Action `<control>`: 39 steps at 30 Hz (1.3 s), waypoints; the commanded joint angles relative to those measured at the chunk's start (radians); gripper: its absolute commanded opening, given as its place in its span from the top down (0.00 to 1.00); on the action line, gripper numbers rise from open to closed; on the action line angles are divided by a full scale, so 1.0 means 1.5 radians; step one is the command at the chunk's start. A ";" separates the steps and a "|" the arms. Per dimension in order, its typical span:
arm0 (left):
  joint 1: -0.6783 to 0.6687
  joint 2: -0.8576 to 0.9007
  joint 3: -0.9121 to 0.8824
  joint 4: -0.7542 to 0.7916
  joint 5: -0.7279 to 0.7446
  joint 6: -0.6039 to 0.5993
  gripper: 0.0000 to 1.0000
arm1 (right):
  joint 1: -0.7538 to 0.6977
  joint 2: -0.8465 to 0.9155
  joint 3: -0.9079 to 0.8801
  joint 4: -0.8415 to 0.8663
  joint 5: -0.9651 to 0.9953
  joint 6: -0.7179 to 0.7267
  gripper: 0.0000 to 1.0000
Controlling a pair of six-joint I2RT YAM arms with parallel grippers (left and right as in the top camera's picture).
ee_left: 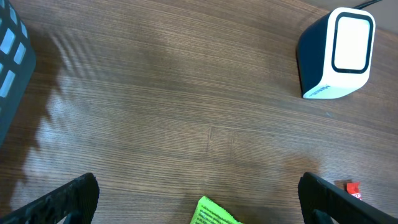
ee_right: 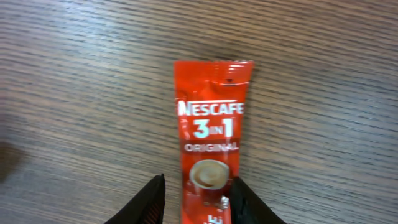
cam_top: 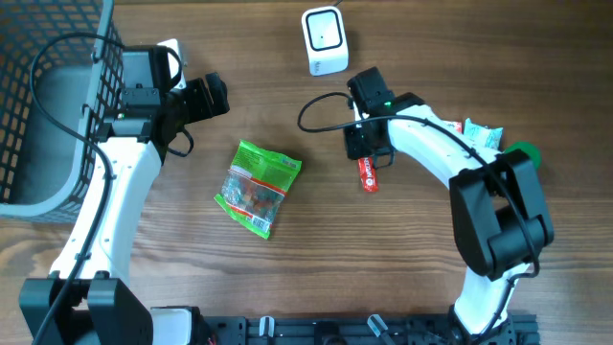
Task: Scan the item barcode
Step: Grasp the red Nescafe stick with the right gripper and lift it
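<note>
The right claw [ee_right: 199, 202] stood partly open, its fingertips [ee_right: 152, 199] straddling the near end of the red Nescafe sachet [ee_right: 211, 137]. One fingertip was clear of it, the other at its edge. The sachet lay flat on the tabletop [ee_right: 74, 93], nearer than the white scanner [cam_top: 324, 40] and slightly right of it. The left claw [ee_left: 198, 196] gaped wide and empty, left of the scanner.

Wood table [cam_top: 287, 278]: scanner [cam_top: 324, 40], green bag [cam_top: 257, 186], red sachet [cam_top: 368, 176], basket [cam_top: 57, 29].
</note>
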State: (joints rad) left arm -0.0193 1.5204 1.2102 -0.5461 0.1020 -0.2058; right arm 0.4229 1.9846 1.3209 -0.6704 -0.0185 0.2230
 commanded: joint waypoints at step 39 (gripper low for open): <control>0.003 0.002 -0.001 0.002 0.003 0.011 0.00 | 0.033 -0.081 -0.062 0.082 0.007 0.008 0.96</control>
State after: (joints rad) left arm -0.0193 1.5204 1.2102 -0.5465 0.1020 -0.2058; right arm 0.4789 1.9526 1.2125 -0.5289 0.1093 0.2604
